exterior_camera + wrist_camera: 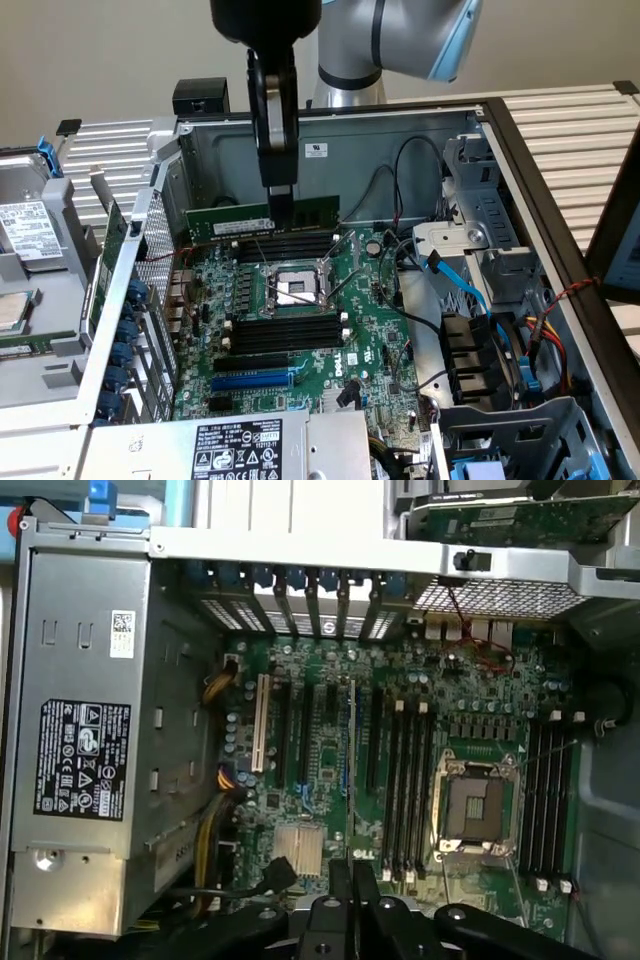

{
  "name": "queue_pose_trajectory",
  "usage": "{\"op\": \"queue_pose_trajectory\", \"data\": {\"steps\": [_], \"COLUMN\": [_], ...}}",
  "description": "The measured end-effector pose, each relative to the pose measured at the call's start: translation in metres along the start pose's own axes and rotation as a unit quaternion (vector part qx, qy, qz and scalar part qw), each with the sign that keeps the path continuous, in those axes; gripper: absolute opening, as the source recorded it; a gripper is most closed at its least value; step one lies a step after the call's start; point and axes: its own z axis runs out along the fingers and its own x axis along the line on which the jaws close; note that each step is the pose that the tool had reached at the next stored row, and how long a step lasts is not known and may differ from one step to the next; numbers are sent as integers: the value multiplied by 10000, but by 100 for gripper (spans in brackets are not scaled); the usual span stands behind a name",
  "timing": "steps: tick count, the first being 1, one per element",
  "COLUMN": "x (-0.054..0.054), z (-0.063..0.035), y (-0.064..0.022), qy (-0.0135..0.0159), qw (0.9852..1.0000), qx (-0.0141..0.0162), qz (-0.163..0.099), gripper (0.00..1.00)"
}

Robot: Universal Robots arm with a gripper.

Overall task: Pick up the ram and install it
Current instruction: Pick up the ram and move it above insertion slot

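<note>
One arm, one gripper (281, 205), working inside an open computer case (420, 130) that lies on its side.

Landmark: CPU socket (290, 291), lid open, at the middle of the green motherboard (370, 330).

- The ram (240, 222): long green stick with a white label strip, standing on its long edge and level. It is held in the air on the near side of the CPU socket, beside the near bank of black memory slots (280, 247). Its lower edge is high above the board, not touching or seated.
- Gripper: comes straight down from above, fingers narrow, pinched on the ram's upper edge. The grip point is on the socket's near side, past the stick's middle toward the exterior view's right.
- A second bank of black memory slots (285, 333) lies on the socket's far side, unfilled.
- The blue expansion slot (255, 380) lies nearer the camera than that second bank.
- The power supply (235, 450), grey with a black-and-white label, is nearest the camera, well apart from the socket.
- A blue cable (455, 275) runs to the exterior view's right of the socket, off the board.

Wrist view: fingertips (345, 880) close together, pointing down at the board. The CPU socket (478, 810) is just beside them, with slot banks on both its sides. The power supply (85, 750) is far across the board from the socket.
</note>
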Motion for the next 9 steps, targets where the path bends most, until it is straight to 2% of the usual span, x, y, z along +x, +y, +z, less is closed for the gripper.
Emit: {"op": "queue_pose_trajectory", "data": {"steps": [2,6,9], "x": [-87,-241,-313], "z": [14,22,25], "y": [-6,-14,-18], "qy": [1,40,49], "qw": [10000,10000,10000], "qx": [1,-1,-1], "qz": [0,0,1], "gripper": [13,13,13]}}
